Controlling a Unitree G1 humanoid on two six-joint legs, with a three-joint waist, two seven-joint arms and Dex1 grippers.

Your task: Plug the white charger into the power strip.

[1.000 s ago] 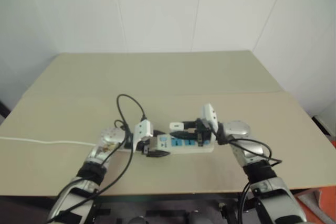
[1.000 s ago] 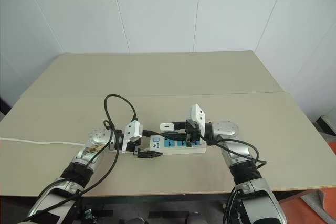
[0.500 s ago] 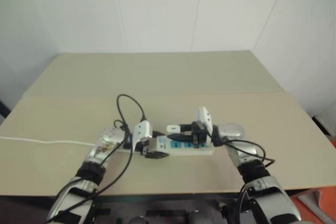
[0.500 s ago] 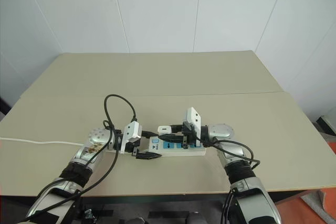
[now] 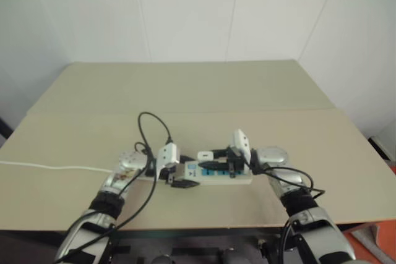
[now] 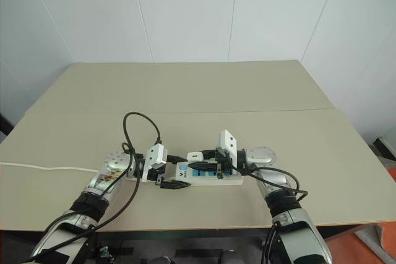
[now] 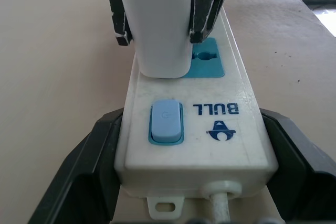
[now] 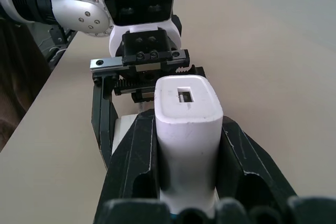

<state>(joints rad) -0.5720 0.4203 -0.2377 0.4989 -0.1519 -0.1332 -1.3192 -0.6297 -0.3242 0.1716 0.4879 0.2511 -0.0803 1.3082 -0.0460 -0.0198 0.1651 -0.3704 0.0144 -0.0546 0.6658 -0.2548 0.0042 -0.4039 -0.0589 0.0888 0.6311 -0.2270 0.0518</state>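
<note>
Gripping charger (image 8: pixel 186 124), right claw (image 8: pixel 186 182) over strip (image 7: pixel 197 129).

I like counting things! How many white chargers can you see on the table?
1. The white charger is pinched in the right pincer, standing on the power strip near its switch end. The left pincer holds that end.

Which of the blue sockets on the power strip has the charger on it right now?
The one nearest the switch: the white charger stands on it, while the next socket stays uncovered.
</note>
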